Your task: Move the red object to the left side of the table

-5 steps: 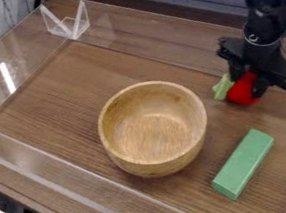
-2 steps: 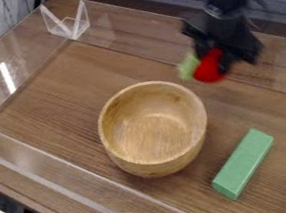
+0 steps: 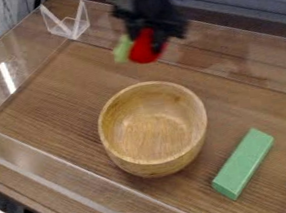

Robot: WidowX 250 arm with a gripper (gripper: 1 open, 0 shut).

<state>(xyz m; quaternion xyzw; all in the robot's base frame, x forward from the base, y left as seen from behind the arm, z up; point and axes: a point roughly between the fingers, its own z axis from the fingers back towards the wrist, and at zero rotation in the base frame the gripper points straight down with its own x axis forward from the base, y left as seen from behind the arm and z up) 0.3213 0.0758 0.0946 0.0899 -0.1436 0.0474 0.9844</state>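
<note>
- Gripper (image 3: pixel 149 43) sits at upper centre of the view, dark and motion-blurred, pointing steeply down from the arm entering at the top edge.
- Fingers closed tight on the red object (image 3: pixel 145 47); the red ball shows right at the finger tips, with its small light-green leaf piece sticking out to the left side.
- Red object looks lifted clear of the tabletop (image 3: pixel 50 102), hanging above the far part of the wood surface; blur makes the exact gap hard to judge, so lifted is probably right but not certain.
- Red object is beyond the wooden bowl (image 3: pixel 153 127), well apart from it, not over the bowl opening.
- Wooden bowl stands upright at centre of the tabletop, nothing visible inside, light wood.
- Green block (image 3: pixel 244 163) lies flat at lower right, long side running diagonally, near the bowl but not touching, close to the right-hand clear wall.
- Low clear acrylic walls (image 3: pixel 36 180) border the dark brown wood-grain tabletop on the near, left and right sides.
- Small clear acrylic stand (image 3: pixel 66 22) sits at the far left corner, left of the gripper, apart from it.
</note>
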